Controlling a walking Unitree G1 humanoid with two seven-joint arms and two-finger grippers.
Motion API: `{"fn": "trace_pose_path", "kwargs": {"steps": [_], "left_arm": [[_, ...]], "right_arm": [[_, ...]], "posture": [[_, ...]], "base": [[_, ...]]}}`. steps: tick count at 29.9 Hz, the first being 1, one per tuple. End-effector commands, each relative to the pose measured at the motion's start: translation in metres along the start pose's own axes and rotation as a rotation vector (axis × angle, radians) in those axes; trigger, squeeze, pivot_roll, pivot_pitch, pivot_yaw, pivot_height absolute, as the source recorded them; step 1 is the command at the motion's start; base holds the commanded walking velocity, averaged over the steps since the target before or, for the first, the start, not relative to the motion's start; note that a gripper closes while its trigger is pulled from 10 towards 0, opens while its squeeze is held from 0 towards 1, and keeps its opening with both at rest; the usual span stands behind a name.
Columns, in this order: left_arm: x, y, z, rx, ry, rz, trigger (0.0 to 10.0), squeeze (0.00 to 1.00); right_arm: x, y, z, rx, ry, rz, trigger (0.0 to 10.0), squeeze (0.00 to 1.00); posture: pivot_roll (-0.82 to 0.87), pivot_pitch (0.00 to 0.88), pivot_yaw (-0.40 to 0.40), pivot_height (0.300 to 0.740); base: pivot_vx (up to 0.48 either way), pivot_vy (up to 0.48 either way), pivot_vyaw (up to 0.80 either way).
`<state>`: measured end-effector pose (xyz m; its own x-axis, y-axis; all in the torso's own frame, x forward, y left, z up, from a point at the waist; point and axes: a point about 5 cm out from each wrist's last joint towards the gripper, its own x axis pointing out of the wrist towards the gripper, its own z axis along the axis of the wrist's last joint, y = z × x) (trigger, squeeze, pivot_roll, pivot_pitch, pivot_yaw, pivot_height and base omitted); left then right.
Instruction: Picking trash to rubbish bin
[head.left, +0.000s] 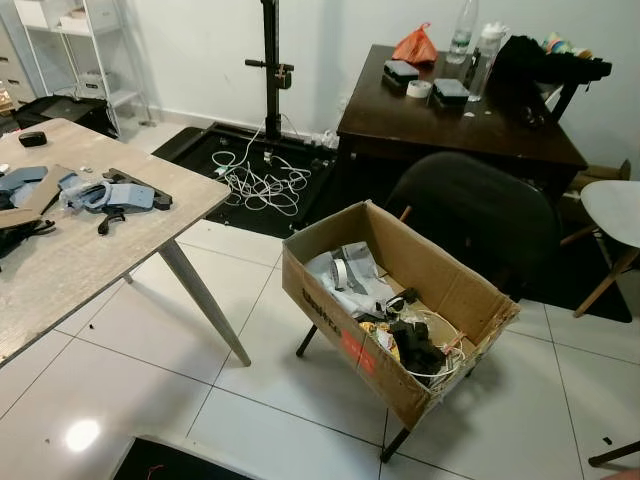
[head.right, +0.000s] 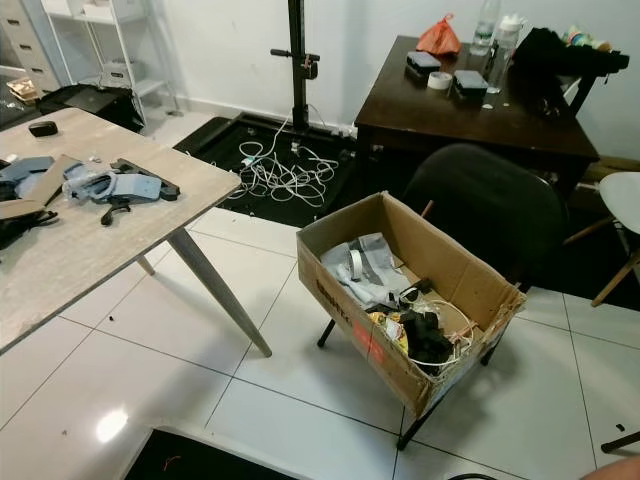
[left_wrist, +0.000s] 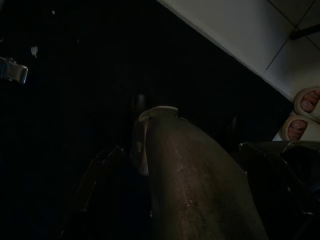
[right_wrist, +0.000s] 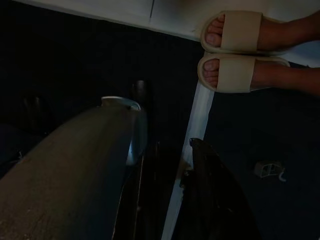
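Progress appears partial: one cardboard box (head.left: 400, 300), serving as the bin, already holds grey wrapping, tape and black cable scraps. Left of the box, one table (head.left: 90, 255) carries several loose items, seemingly uncollected. Both arms hang idle; both grippers are open.

No text can be read. The cardboard box (head.left: 400, 310) has dark print and a red mark on its long outer side (both too blurred to make out). The things on the dark desk (head.left: 455, 125) behind the box show no legible label.
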<state>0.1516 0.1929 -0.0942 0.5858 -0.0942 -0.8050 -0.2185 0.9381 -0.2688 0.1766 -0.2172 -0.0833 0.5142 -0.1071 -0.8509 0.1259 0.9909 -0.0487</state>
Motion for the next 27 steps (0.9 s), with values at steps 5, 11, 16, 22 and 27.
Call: {"fn": "trace_pose_path", "kwargs": {"steps": [5, 11, 16, 22, 27], "left_arm": [[-0.0052, 0.0094, -0.0144, -0.016, 0.052, 0.036, 10.0, 0.0], [-0.0057, 0.0109, -0.0146, -0.019, 0.05, 0.041, 10.0, 0.0], [-0.0063, 0.0127, -0.0145, -0.022, 0.048, 0.046, 10.0, 0.0], [-0.0077, 0.0168, -0.0138, -0.029, 0.043, 0.057, 10.0, 0.0], [-0.0081, 0.0183, -0.0133, -0.03, 0.041, 0.063, 10.0, 0.0]], "right_arm": [[-0.0014, -0.0012, -0.013, -0.049, 0.052, -0.018, 10.0, 0.0], [-0.0012, -0.0005, -0.0121, -0.062, 0.051, -0.018, 10.0, 0.0], [-0.0009, 0.0002, -0.0105, -0.066, 0.047, -0.017, 10.0, 0.0], [-0.0002, 0.0017, -0.0063, -0.091, 0.038, -0.018, 10.0, 0.0], [-0.0001, 0.0027, -0.0057, -0.106, 0.038, -0.016, 10.0, 0.0]], "posture": [[-0.05, 0.162, 0.007, 0.74], [-0.05, 0.16, 0.004, 0.74], [-0.04, 0.157, 0.002, 0.74], [-0.03, 0.151, 0.0, 0.74], [-0.03, 0.149, 0.0, 0.74]], "base": [[0.0, 0.0, 0.0], [0.0, 0.0, 0.0], [0.0, 0.0, 0.0], [0.0, 0.0, 0.0], [0.0, 0.0, 0.0]]}}
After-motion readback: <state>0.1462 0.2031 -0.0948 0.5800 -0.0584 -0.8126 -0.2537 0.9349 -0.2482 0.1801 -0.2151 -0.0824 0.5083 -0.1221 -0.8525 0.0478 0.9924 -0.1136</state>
